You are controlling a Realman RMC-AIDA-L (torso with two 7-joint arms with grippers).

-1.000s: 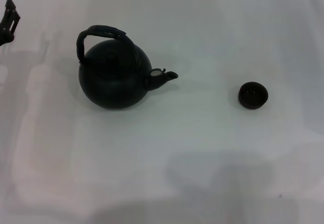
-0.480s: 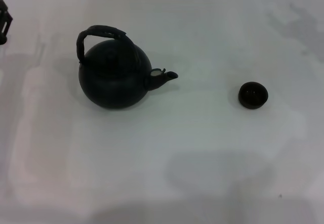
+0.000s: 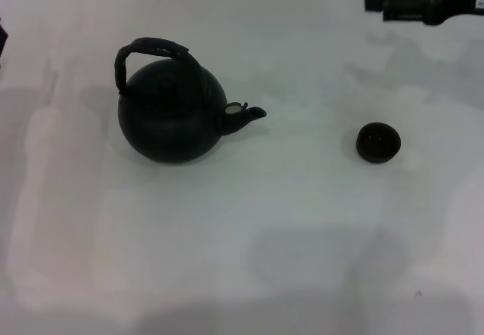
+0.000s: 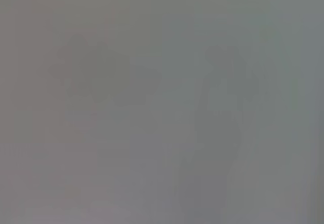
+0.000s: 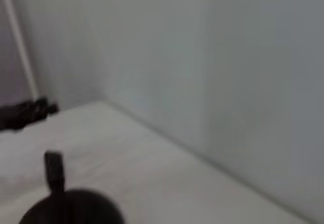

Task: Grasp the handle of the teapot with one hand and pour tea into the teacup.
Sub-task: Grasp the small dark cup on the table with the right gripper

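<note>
White matte table (image 3: 302,221) held round black teapot (image 3: 172,112), arched wrapped handle (image 3: 151,51), well left of my right gripper (image 3: 423,4); small round teacup (image 3: 378,142) nearer, below it. Finger state: right gripper open; left, couldn't tell.

A glossy black teapot (image 3: 171,116) with a dark, wrapped-looking handle (image 3: 151,50) is sitting on a plain white surface (image 3: 302,221). A dark brown-black teacup (image 3: 378,142) is showing beside it.
</note>
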